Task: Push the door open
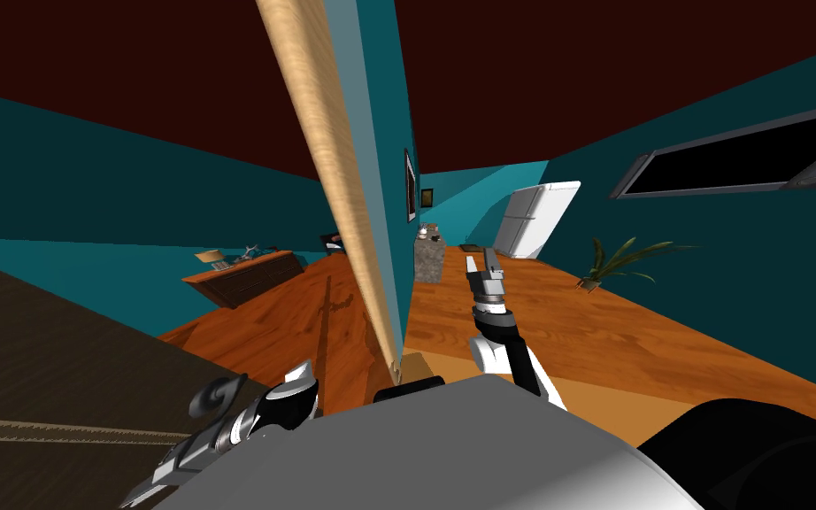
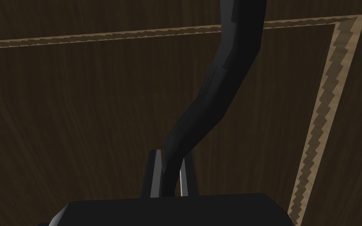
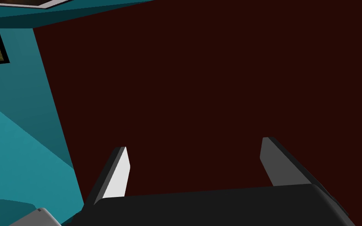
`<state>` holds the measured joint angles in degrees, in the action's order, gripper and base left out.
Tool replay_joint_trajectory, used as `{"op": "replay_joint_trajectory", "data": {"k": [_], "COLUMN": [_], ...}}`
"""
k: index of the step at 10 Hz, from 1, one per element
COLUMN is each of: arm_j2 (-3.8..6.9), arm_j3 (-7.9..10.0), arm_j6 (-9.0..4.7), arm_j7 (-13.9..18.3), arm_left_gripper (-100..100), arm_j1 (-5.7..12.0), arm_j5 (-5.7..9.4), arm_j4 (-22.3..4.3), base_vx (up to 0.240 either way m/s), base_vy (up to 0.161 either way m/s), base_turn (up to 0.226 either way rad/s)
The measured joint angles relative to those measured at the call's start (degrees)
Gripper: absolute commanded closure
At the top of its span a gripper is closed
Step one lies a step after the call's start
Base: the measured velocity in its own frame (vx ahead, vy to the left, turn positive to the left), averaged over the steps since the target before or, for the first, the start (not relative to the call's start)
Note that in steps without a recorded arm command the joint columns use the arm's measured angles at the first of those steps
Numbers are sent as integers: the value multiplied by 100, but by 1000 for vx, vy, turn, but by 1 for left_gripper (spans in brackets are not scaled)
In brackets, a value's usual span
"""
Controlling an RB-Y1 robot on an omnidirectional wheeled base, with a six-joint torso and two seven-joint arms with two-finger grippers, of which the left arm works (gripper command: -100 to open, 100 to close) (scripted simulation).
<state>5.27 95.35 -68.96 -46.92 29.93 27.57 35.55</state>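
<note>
A dark brown door (image 1: 52, 354) with a pale inlay line fills the left side of the head view and all of the left wrist view (image 2: 78, 117). Its black curved lever handle (image 2: 219, 90) runs away from my left gripper (image 2: 170, 172), which is shut on the handle's near end. In the head view the handle (image 1: 218, 396) curls just above my left forearm. My right gripper (image 1: 487, 258) reaches forward over the floor, apart from the door. It stands open (image 3: 194, 157) with nothing between its fingers.
A light wooden jamb (image 1: 335, 177) and a teal wall end (image 1: 388, 177) rise right in front of me. Beyond lie an orange wooden floor (image 1: 574, 328), a low dresser (image 1: 242, 274), a stone-grey stand (image 1: 428, 258), a white fridge (image 1: 535, 217) and a potted plant (image 1: 619, 261).
</note>
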Motion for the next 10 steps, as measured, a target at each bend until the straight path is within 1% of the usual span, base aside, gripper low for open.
{"op": "replay_joint_trajectory", "data": {"k": [1,2,3,4,5,6,7,10], "arm_j2": [7,91,39,6,46,51,34,56], "arm_j3": [-2,59,102,137,166,183,188,228], "arm_j6": [-2,-94,-106,-84,-111,-119,-108,-131], "arm_j7": [2,14,0,-28,-35,-43,-52,-62], "arm_left_gripper": [100,100,100,100,100,100,100,100], "arm_j1": [1,-11,-12,-10,-17,-17,-10,-16], "arm_j5": [-1,22,45,63,73,81,85,102], "arm_j4": [-10,-157,-91,2,-11,6,21,19], "base_vx": [-13,-6,-3,-6,-3,4,-4,-1], "base_vy": [51,96,74,27,22,49,28,4], "base_turn": [-111,-53,-32,-58,-30,48,-46,-9]}}
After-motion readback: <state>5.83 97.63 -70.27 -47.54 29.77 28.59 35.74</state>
